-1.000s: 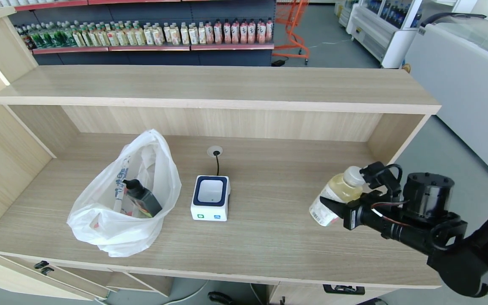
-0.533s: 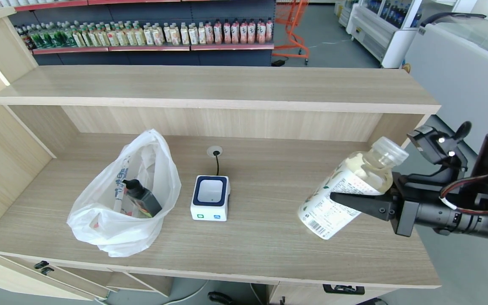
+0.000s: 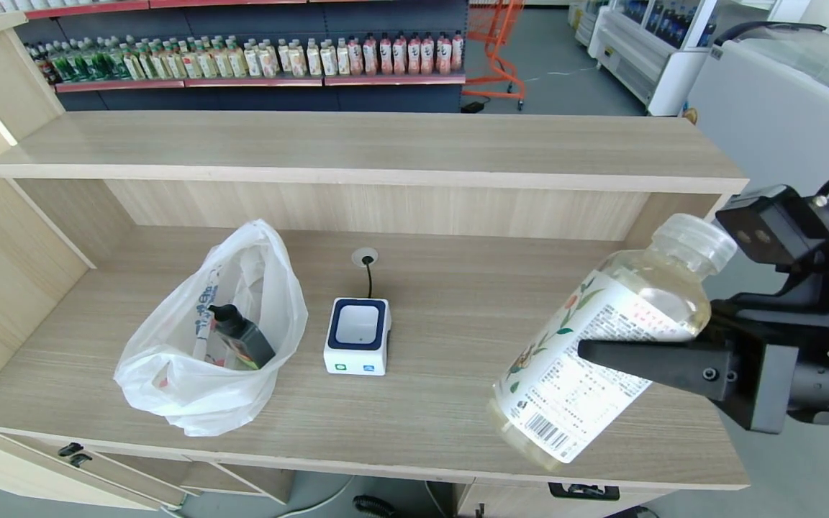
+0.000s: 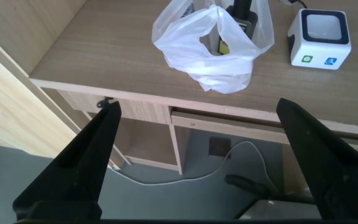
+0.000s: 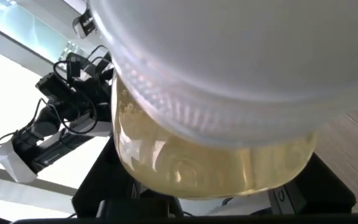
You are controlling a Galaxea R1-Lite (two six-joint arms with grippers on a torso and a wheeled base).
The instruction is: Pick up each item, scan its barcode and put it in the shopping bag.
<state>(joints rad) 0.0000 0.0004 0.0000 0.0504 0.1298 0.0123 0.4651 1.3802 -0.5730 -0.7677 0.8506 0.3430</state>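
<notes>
The right gripper (image 3: 605, 344) is clenched on the bottle (image 3: 573, 388) and has lifted it. One second ago the bottle was low, just above the right end of the bench (image 3: 458, 403). Now it is high in the air over the front right corner, tilted, with the cap up and to the right. The barcode (image 3: 547, 432) is at the low end and faces up toward the head camera. In the right wrist view the bottle (image 5: 216, 124) sits between the jaws.

I judge that the pick-up is done and the scan comes next. The scanner (image 3: 358, 335) stands in the middle of the bench, well apart from the bottle, so the arm must carry the bottle left and turn the barcode to its window. The bag (image 3: 202, 345) waits near the left end with a dark bottle (image 3: 242, 338) already inside.

The left gripper (image 4: 199, 104) is released, jaws wide, before the front edge.
</notes>
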